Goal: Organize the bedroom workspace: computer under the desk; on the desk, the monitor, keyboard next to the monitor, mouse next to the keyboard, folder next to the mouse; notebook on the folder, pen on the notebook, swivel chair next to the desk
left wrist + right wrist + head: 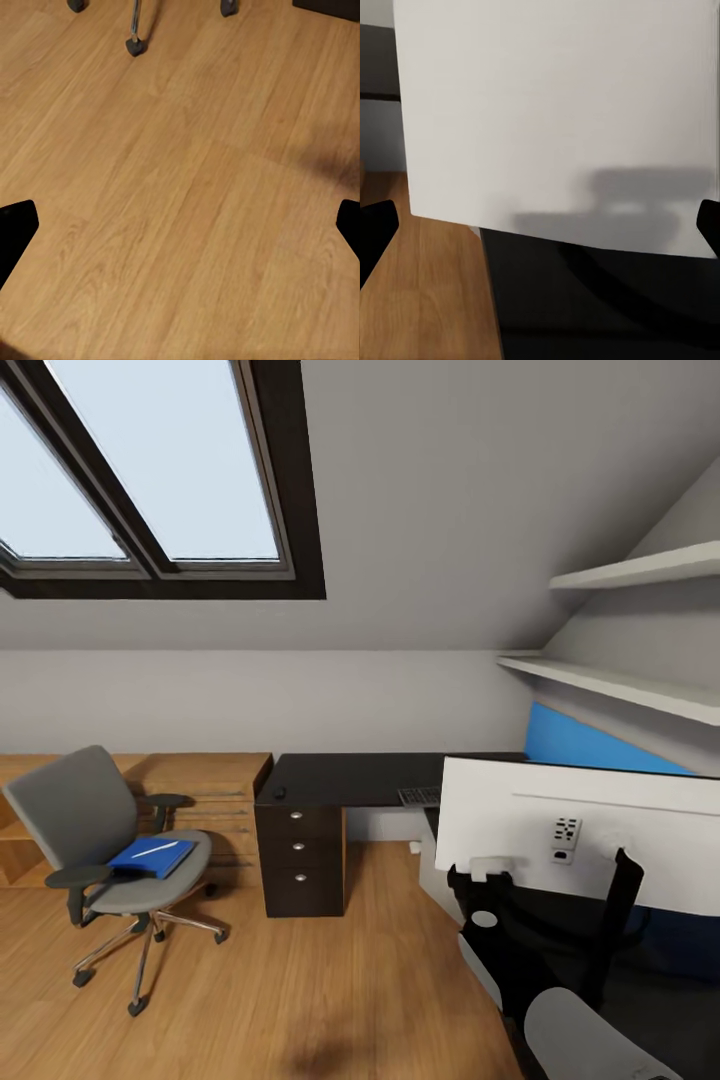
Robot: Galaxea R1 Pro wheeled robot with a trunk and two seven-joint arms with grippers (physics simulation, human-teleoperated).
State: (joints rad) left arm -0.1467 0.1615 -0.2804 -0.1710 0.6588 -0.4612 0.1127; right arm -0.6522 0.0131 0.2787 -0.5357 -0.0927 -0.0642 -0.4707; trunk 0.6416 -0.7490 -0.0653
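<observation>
Right hand open and empty, in front of the back of the monitor on the desk. Left hand spread wide, empty over the floor. Move the right hand past the monitor's edge toward the keyboard.

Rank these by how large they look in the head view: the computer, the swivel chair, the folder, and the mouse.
1. The swivel chair: largest.
2. The computer, mostly hidden under the desk.
3. The folder, lying on the chair seat.
4. The mouse, a tiny dark spot on the desk.
</observation>
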